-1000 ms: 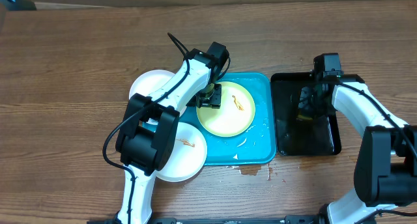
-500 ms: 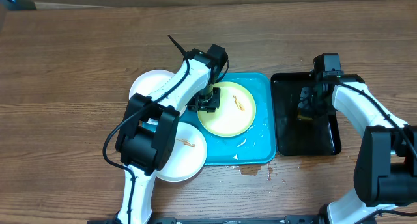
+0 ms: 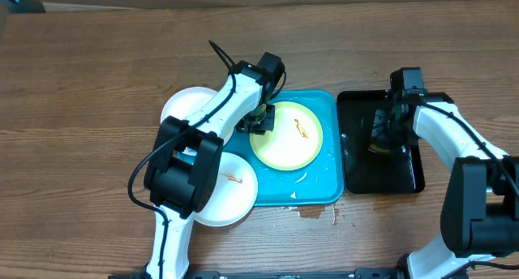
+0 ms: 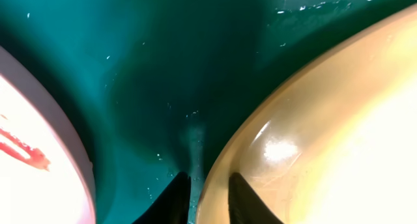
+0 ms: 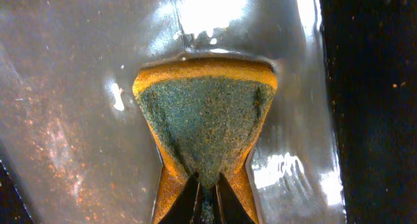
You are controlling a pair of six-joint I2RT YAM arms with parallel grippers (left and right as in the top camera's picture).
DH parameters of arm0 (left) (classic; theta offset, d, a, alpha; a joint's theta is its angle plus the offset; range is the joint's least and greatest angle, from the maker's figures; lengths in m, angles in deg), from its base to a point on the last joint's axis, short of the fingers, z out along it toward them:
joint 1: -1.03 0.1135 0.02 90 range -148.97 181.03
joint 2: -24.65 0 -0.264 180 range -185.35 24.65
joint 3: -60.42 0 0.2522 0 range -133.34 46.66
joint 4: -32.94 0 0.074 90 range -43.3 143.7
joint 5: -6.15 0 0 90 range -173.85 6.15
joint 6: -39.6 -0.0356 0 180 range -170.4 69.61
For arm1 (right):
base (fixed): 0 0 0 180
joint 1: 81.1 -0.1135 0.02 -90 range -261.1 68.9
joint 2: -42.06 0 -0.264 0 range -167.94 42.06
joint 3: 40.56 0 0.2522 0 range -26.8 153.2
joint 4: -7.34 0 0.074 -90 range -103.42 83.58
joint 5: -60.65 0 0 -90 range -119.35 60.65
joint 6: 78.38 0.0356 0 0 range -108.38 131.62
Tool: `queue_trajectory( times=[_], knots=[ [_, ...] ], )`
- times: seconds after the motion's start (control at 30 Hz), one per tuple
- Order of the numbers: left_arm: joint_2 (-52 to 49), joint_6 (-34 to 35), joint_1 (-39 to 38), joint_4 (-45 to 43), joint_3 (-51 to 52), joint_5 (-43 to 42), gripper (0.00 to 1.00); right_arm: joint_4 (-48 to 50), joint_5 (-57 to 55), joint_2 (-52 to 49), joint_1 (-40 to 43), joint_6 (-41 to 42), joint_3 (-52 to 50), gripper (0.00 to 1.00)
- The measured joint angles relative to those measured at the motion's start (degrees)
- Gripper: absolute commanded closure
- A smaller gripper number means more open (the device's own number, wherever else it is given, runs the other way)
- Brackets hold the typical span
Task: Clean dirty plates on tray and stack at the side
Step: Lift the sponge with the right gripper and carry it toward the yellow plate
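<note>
The left tool [image 4: 207, 180] is closing on the rim of the pale yellow-green plate [image 3: 288, 139], which lies in the turquoise tray [image 3: 321, 186] near its far edge. The right tool [image 5: 207, 196] squeezes the sponge [image 5: 205, 113] in the black tray [image 3: 383, 175]

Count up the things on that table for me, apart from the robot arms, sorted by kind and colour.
2 white plates
1 yellow-green plate
1 turquoise tray
1 black tray
1 sponge
Total: 6
</note>
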Motion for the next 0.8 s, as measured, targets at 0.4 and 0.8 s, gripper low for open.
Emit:
queue_trajectory(
  times=[0.4,0.8],
  knots=[
    [0.0,-3.3,0.0,4.7,0.0,-2.1,0.81,-1.5,1.8,0.0,0.0,0.0,0.1,0.93],
    [0.0,-4.1,0.0,2.0,-0.4,-4.5,0.96,-1.5,2.1,0.0,0.0,1.2,0.1,0.96]
  ],
)
